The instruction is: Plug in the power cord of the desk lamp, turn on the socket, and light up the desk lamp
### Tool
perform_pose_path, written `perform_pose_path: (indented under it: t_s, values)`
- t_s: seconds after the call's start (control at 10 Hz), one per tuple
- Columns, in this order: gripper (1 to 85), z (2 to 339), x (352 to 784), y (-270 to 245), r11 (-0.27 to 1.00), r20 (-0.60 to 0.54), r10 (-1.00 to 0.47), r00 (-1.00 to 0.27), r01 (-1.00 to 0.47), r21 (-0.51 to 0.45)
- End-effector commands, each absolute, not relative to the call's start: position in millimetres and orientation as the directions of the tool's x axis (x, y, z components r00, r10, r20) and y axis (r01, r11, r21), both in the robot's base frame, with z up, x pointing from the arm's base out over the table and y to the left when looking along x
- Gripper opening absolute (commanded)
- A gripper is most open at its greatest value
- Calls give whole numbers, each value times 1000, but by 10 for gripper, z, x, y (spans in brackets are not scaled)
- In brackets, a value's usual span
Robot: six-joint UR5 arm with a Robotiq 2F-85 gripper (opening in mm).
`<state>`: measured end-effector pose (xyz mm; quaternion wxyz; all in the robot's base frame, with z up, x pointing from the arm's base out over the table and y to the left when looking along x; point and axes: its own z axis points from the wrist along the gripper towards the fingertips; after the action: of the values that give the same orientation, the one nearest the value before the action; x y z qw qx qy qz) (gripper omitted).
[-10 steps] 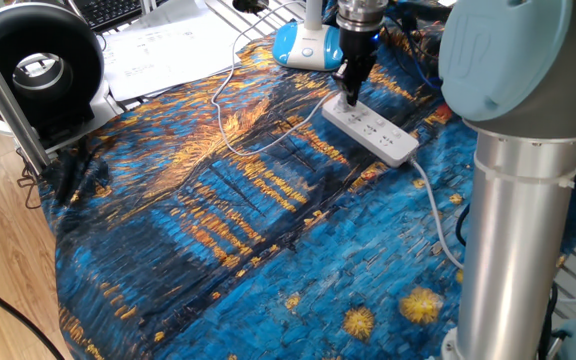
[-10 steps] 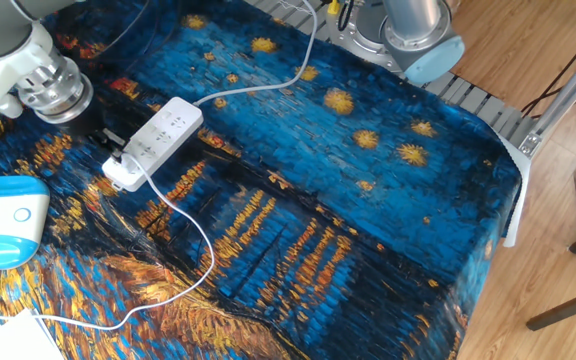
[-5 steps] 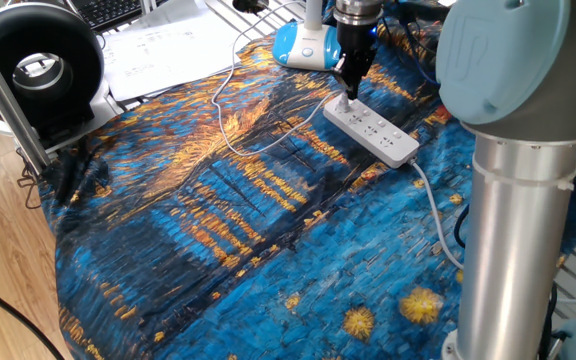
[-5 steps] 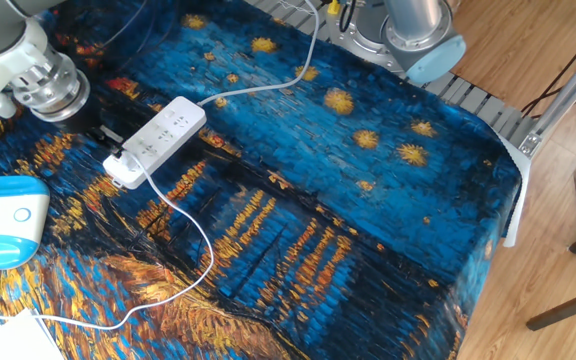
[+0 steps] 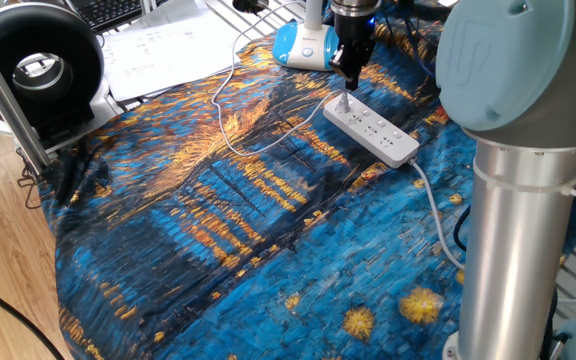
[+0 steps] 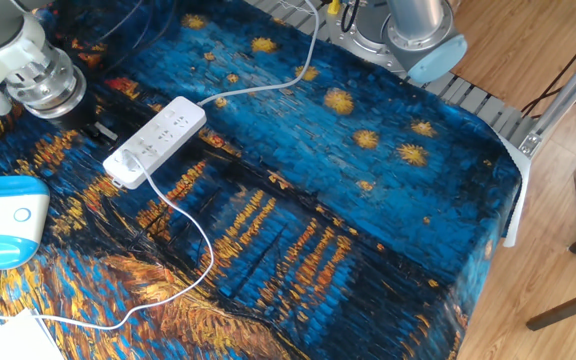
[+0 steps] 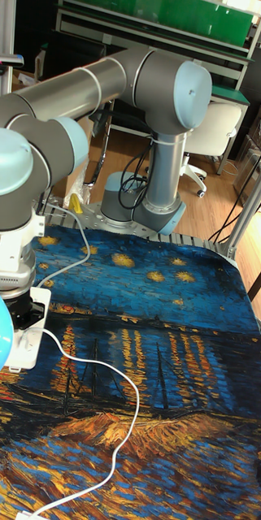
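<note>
The socket (image 5: 373, 127) (image 6: 163, 135) (image 7: 28, 341) is a long white strip lying on the blue-and-orange painted cloth. A small white plug (image 5: 345, 101) (image 6: 123, 160) stands in the outlet at its end nearest the lamp. From that plug the thin white power cord (image 5: 230, 90) (image 6: 193, 225) (image 7: 122, 382) loops across the cloth toward the desk lamp's blue-and-white base (image 5: 306, 45) (image 6: 3, 220). My gripper (image 5: 350, 80) (image 6: 101, 130) hangs just above the plug, clear of it, fingers slightly apart. In the tall fixed view my own wrist mostly hides it.
The strip's thick pale-grey cable (image 5: 433, 205) (image 6: 268, 85) runs off toward the arm's base (image 6: 413, 30). My arm's big column (image 5: 513, 200) fills the right of one fixed view. A black round device (image 5: 38, 65) and papers (image 5: 158, 50) lie at the far left edge.
My gripper has risen off the end of the strip and let go of the plug, which stays seated in the outlet. The strip shifted slightly.
</note>
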<state>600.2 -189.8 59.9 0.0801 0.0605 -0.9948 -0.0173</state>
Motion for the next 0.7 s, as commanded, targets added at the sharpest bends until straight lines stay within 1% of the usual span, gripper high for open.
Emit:
perform_pose_path:
  t_s: [0.0, 0.2, 0.6]
  values:
    - [13, 659, 6006, -1908, 993, 149, -117, -982, -113, 37]
    - [13, 682, 5989, -1921, 993, 152, -118, -981, -114, 31]
    - [13, 950, 5817, -1773, 994, 172, -98, -980, -90, 55]
